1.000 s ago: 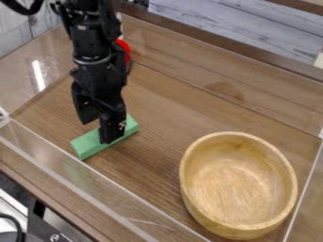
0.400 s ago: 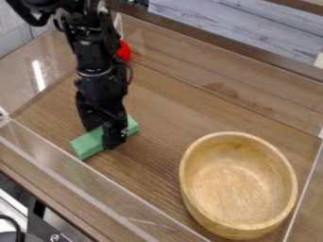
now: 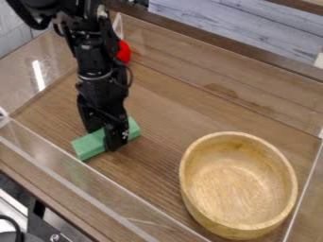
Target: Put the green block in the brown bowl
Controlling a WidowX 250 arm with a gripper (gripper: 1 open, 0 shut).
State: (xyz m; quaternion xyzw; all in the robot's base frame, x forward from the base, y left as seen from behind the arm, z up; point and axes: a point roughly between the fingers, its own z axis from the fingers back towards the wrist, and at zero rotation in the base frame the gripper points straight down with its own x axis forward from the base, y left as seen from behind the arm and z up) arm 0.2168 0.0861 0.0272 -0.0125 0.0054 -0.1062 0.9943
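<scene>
A black robot arm reaches down from the upper left of the frame over a wood-grain tabletop, its gripper pointing straight down at the green block. The fingers stand apart, one on each side of the block's upper end, low enough that the tips sit at about the level of the block. Whether they touch it cannot be told from this view. Nothing is clamped.

The green block lies flat on the tabletop in the left centre of the frame, a bright bar running from lower left to upper right. Its lower left end shows clearly, as does the upper right end, while the middle is partly hidden behind the fingers.

The brown bowl sits at the lower right of the frame, well apart from the block. It is round, shallow and thick-rimmed, of pale wood, upright, and its inside shows only bare wood grain.

A small red object shows behind the arm, to its right. Clear walls edge the work area along the lower left and the far side, and a pale plank surface fills the top right of the frame beyond the far wall.
</scene>
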